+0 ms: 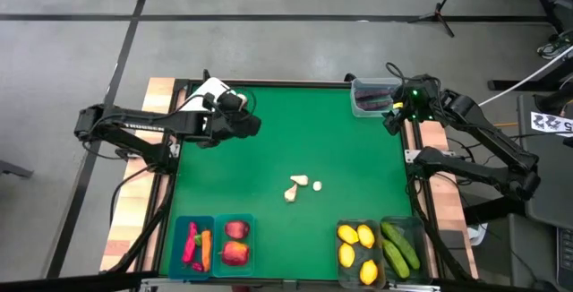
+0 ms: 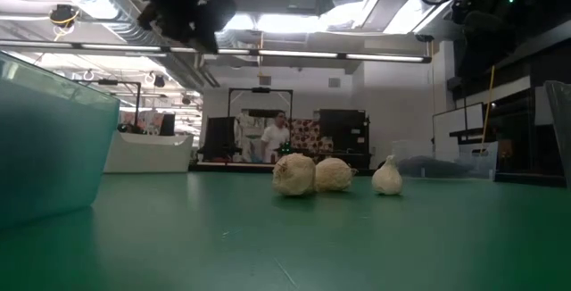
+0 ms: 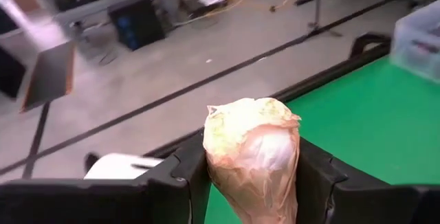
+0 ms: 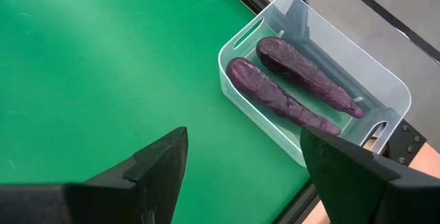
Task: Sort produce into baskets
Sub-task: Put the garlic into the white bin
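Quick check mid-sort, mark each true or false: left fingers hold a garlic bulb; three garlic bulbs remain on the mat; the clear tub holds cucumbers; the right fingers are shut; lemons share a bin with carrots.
1. The left gripper holds a garlic bulb. True.
2. Three garlic bulbs remain loose on the mat. True.
3. The clear tub holds cucumbers. False: it holds two eggplants.
4. The right gripper is shut. False: its fingers are open, holding nothing.
5. The lemons share a bin with carrots. False: only lemons lie in that bin.
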